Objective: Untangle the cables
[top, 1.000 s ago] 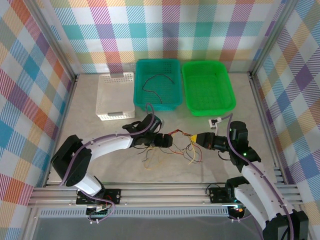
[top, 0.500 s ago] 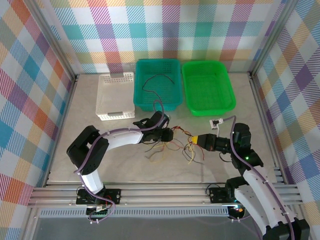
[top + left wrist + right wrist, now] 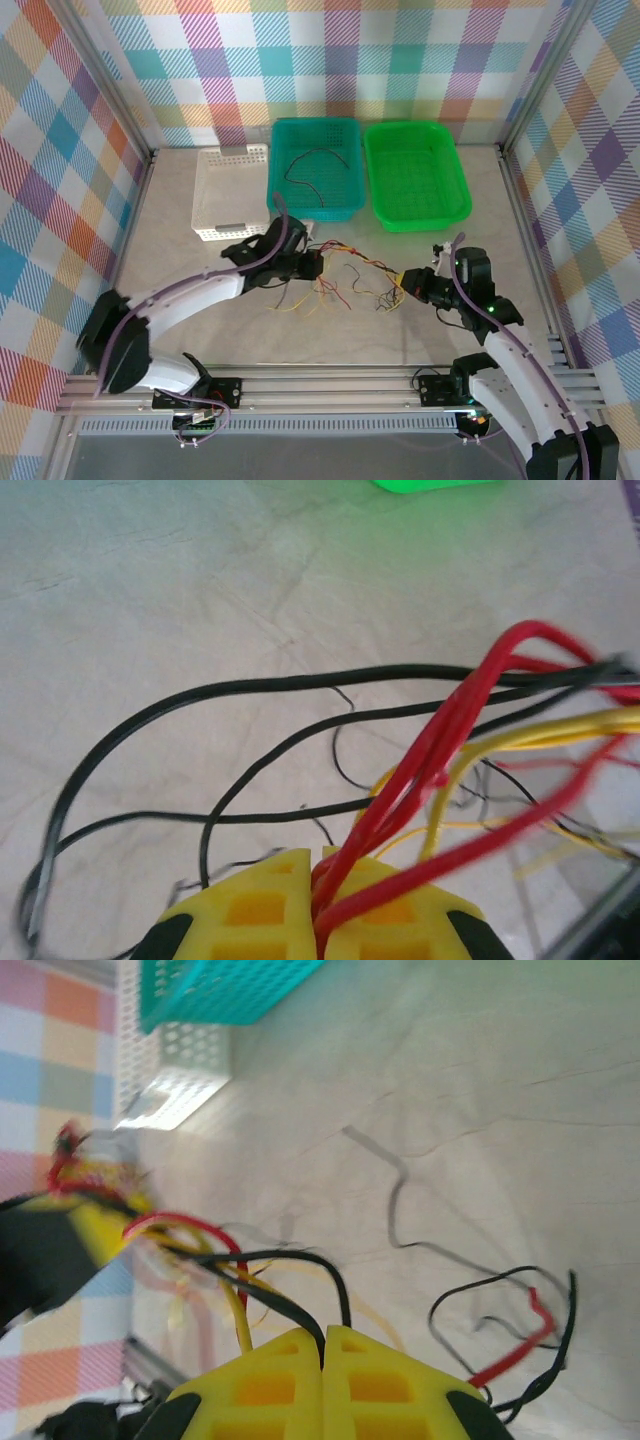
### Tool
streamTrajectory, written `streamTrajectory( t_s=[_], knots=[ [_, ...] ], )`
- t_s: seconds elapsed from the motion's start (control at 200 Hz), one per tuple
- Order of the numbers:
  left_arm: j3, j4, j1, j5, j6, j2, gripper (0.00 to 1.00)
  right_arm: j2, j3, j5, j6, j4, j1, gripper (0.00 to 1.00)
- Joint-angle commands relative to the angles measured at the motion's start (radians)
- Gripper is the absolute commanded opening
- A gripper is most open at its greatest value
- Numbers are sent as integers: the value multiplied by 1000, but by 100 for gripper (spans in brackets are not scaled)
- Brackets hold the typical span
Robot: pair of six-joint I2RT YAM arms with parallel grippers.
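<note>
The cables (image 3: pixel 356 272), thin red, yellow and black wires, hang in a tangle stretched between my two grippers above the table. My left gripper (image 3: pixel 318 262) is shut on red cables (image 3: pixel 420 770), which run out from between its yellow fingertips (image 3: pixel 265 900); black cables (image 3: pixel 250 688) and yellow cables (image 3: pixel 530 735) loop beyond them. My right gripper (image 3: pixel 405 282) is shut on black cables (image 3: pixel 300 1260) pinched between its yellow fingertips (image 3: pixel 380 1380). A yellow cable (image 3: pixel 238 1315) passes just beside its jaws. Loose ends (image 3: pixel 300 303) trail on the table below.
Three baskets stand at the back: a white basket (image 3: pixel 212 190), a teal basket (image 3: pixel 282 135) with one dark wire (image 3: pixel 305 165) in it, and a green basket (image 3: pixel 455 185). Metal rails (image 3: pixel 320 385) line the near edge.
My left gripper has shut on the red cables and drawn back to the left. The right gripper has shifted slightly right, so the tangle is pulled wider.
</note>
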Motion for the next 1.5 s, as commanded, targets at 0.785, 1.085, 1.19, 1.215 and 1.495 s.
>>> streamTrajectory(
  t_s=[0.785, 1.085, 1.19, 1.215, 1.495],
  knots=[
    [86, -682, 481, 154, 77, -579, 0, 137, 62, 191, -37, -205, -267, 0],
    [-18, -527, 481, 415, -18, -601, 0, 89, 65, -254, -91, 54, -198, 0],
    [-60, -429, 454, 487, -78, -585, 0, 91, 109, -203, -146, 76, -17, 32],
    [-61, -411, 439, 484, -87, -581, 0, 96, 114, -188, -151, 91, 28, 41],
    [-30, -334, 259, 404, -107, -485, 0, 253, 192, -3, -242, 237, 364, 75]
  ],
)
